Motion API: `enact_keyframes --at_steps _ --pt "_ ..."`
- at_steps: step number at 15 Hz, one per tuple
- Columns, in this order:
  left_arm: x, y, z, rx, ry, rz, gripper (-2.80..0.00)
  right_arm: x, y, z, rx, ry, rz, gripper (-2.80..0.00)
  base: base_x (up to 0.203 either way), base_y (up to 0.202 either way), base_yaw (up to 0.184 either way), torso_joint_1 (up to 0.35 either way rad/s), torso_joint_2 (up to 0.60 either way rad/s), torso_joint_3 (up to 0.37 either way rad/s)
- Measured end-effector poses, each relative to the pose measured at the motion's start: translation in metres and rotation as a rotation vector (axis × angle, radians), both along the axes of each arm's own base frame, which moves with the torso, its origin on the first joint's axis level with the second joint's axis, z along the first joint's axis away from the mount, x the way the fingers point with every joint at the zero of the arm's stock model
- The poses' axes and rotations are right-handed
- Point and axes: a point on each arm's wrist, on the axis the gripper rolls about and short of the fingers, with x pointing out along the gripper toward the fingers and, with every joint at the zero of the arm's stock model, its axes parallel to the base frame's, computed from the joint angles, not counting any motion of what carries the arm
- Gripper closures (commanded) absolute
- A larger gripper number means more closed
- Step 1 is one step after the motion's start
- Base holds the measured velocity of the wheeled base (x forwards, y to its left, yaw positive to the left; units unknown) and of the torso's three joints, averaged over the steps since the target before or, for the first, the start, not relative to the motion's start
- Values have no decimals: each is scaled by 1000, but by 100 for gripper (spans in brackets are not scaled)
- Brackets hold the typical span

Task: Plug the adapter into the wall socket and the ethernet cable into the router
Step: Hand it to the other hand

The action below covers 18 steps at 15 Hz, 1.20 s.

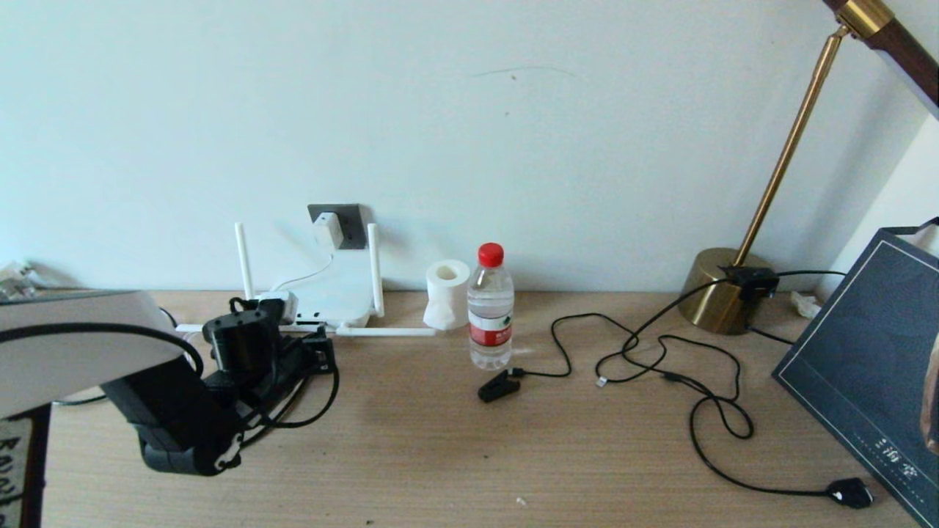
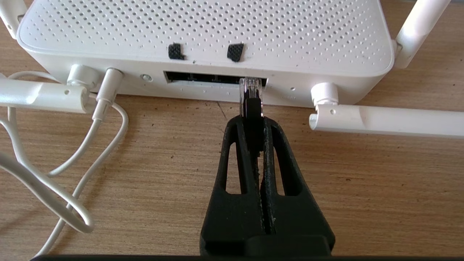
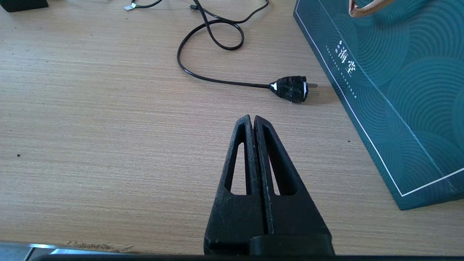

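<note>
Here, on a wooden worktop against a pale wall, a white router lies below a dark grey wall socket. The adapter, a small white block, already sits in the wall socket, and its thin white cord drops down to the router, so that half of the task looks finished.

The other half is under way. The left gripper is low over the worktop just in front of the router's port edge, with its jaws clenched on the black boot of the ethernet cable. In the left wrist view, the plug's clear tip is at the mouth of the dark port strip, at its far end from the power cord's jack. It seems to be just touching or barely entering the opening. Whether it has clicked home cannot be told, and it looks only partly in. What is likely left is a straight push until the plug seats, then letting go.

Two of the router's white antennas lie flat on the worktop on either side of the gripper, and two stand upright.

The right gripper hangs idle over bare worktop well to the right, with its jaws pressed together on nothing. Near it lie a black cable with a chunky plug and a dark teal gift bag. Elsewhere on the worktop are a water bottle, a paper roll and a brass lamp.
</note>
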Motion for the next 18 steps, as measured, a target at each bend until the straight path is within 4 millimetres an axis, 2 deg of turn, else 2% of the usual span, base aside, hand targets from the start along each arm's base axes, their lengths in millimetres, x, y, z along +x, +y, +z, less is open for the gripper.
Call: enact_keyframes --at_steps 18 --pt "-4 0 10 -1 -28 1 0 0 0 0 0 0 1 0 0 0 0 0 0 0"
